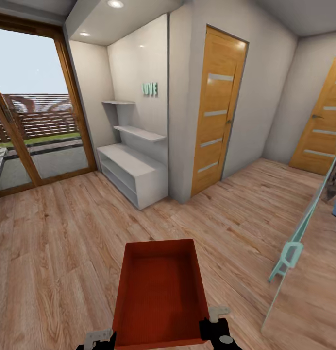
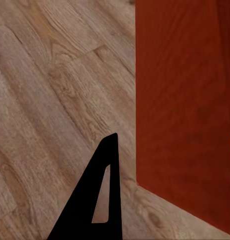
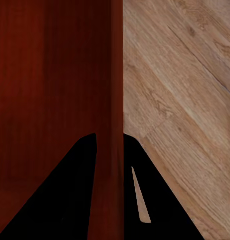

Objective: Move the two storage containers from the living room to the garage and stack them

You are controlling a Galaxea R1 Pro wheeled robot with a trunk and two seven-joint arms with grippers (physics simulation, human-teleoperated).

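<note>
The storage container, a red-orange open-top bin, sits low in the centre of the head view, carried in front of the robot above the light wood plank floor. Its interior is bare.

Right tool: in the right wrist view, one dark finger lies inside the container and the other outside, with the thin red wall between them. The tool is clamped on the container wall. In the head view this tool appears at the container's near right corner.

Left tool: in the head view it appears at the container's near left corner. In the left wrist view one black finger shows just beside the container's outer wall, with a strip of plank floor visible between finger and wall. The second finger is at the frame edge and barely shows; whether this tool is apart or clamped cannot be told.

Surroundings in the head view:
- A white shelving unit stands in a wall recess ahead, with two floating shelves above it and small teal letters on the wall.
- A wooden door with frosted strips stands to the right of the recess; a second similar door is at the far right.
- A glazed wood-framed sliding door at the left shows a fence and lawn outside.
- A tilted glass panel with a teal bracket is at the right edge
</note>
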